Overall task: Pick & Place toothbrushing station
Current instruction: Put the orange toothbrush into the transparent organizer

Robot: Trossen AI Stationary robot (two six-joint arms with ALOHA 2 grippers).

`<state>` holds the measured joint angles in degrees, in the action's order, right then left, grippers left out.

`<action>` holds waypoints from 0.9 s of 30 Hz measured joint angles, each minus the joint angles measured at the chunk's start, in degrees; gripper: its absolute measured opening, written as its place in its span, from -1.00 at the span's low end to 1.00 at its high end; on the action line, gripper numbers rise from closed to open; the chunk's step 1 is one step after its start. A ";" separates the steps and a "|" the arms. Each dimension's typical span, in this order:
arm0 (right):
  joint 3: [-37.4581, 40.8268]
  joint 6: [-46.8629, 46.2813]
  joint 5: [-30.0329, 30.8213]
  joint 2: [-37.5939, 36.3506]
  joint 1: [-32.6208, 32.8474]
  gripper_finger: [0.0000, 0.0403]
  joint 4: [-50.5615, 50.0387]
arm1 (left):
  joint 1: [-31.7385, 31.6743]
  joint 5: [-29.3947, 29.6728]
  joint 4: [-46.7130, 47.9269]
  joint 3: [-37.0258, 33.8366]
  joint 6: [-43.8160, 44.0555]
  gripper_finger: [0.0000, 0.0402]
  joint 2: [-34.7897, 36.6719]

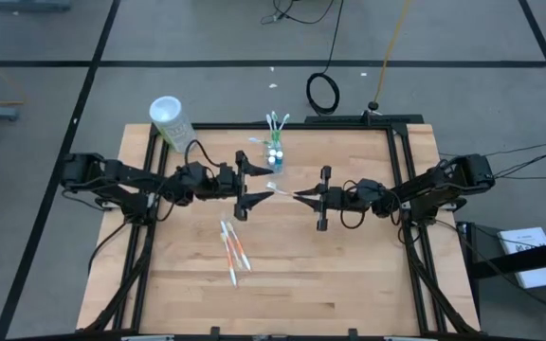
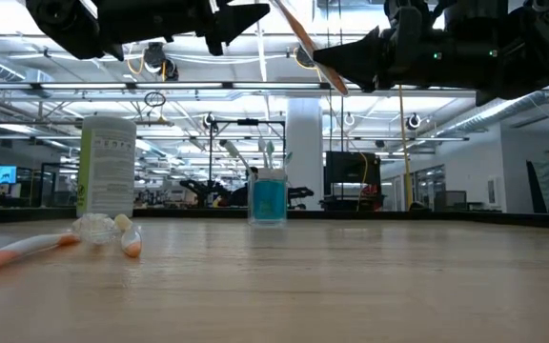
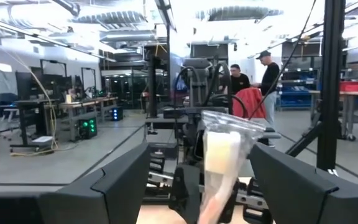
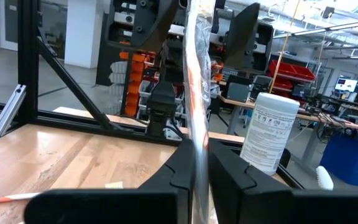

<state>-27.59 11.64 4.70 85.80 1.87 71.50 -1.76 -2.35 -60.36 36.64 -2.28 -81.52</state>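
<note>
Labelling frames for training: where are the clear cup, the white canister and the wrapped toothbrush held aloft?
clear cup (image 2: 268,199), low view, its blue-filled body.
white canister (image 2: 107,164), low view, printed side.
wrapped toothbrush (image 4: 199,93), right wrist view, mid-shaft.

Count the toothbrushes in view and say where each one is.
About 7: four upright in the cup at the table's far edge, two lying on the table, possibly more overlapping there, and one wrapped toothbrush clamped in the right end effector.
</note>
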 joint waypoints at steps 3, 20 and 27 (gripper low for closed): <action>0.00 0.00 0.01 0.00 -0.08 -0.89 0.02 | 0.02 -0.02 -0.23 0.66 0.53 0.42 -0.88; -0.02 -0.20 0.03 0.02 -0.72 -0.89 -0.36 | 0.57 -0.57 -0.04 5.81 -1.38 0.42 -7.02; -0.02 0.00 0.01 0.04 -0.72 -0.89 -0.43 | 0.79 -0.66 0.31 5.81 -1.98 0.42 -7.04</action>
<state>-27.62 11.64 4.71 85.84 1.15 71.07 -0.97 -3.01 -60.05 42.46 -4.25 -88.55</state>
